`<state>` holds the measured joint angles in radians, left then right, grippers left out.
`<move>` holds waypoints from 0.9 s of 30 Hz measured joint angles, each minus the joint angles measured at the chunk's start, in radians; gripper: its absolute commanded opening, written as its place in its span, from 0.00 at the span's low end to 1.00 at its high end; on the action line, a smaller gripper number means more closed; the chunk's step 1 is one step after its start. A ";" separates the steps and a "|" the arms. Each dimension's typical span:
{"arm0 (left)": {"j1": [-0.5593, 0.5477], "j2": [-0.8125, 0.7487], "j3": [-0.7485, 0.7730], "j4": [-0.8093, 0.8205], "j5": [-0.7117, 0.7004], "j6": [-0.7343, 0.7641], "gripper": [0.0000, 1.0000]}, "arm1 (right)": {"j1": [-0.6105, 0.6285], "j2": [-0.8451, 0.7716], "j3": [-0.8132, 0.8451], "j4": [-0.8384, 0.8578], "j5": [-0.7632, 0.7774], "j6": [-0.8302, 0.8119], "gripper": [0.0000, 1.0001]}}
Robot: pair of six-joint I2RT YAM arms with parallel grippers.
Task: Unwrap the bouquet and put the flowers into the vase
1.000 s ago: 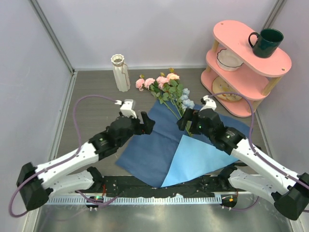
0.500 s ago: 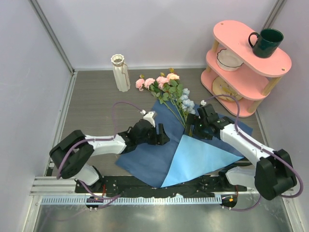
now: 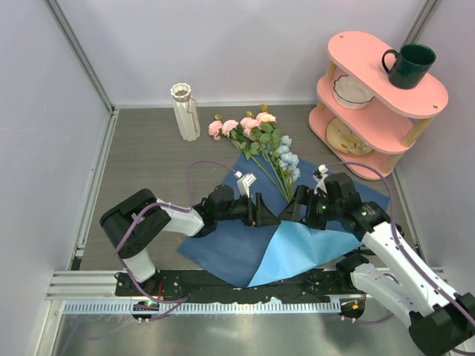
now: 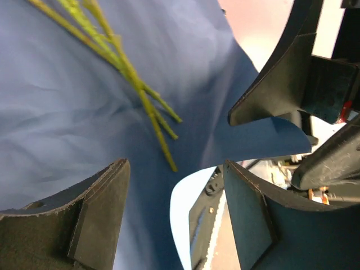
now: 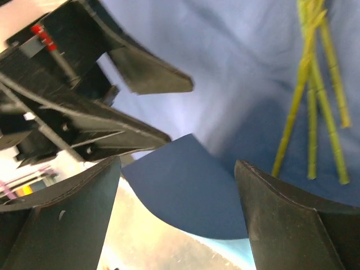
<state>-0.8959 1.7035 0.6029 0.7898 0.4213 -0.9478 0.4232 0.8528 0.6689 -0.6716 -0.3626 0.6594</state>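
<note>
The bouquet lies undone: its blue paper wrap (image 3: 223, 237) is spread flat with a pale blue flap (image 3: 312, 241) folded over. The flowers (image 3: 256, 133) rest on the wrap, blooms toward the back, bare stem ends (image 4: 140, 95) (image 5: 315, 112) toward me. My left gripper (image 3: 260, 211) (image 4: 174, 166) and right gripper (image 3: 295, 205) (image 5: 177, 163) face each other low over the paper by the stem ends. Both are open. A raised corner of the wrap (image 5: 191, 185) stands between the right jaws, touching neither finger. The cream ribbed vase (image 3: 185, 111) stands upright at the back left.
A pink three-tier shelf (image 3: 386, 89) stands at the back right with a dark green mug (image 3: 408, 65) on top, a white bowl (image 3: 352, 90) on the middle tier and a plate (image 3: 345, 137) below. Grey walls close in both sides; a black rail (image 3: 245, 285) runs along the near edge.
Both arms have dropped and closed in on each other over the middle of the wrap, near the stem ends. Both pairs of jaws have narrowed a little. The flowers have not moved.
</note>
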 measured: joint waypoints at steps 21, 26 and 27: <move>-0.318 -0.011 0.034 0.132 0.089 -0.013 0.62 | 0.000 -0.121 0.420 -0.367 0.353 -0.019 0.85; -0.349 -0.015 0.041 0.117 0.064 -0.005 0.68 | 0.000 -0.047 0.397 -0.281 0.330 -0.023 0.38; -0.349 -0.026 0.041 0.089 0.049 0.010 0.69 | 0.000 -0.026 0.370 -0.256 0.308 -0.020 0.30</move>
<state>-1.2449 1.6772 0.6441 0.8787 0.4702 -0.9375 0.4232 0.8265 1.0389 -0.9276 -0.0547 0.6392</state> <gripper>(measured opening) 0.657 0.628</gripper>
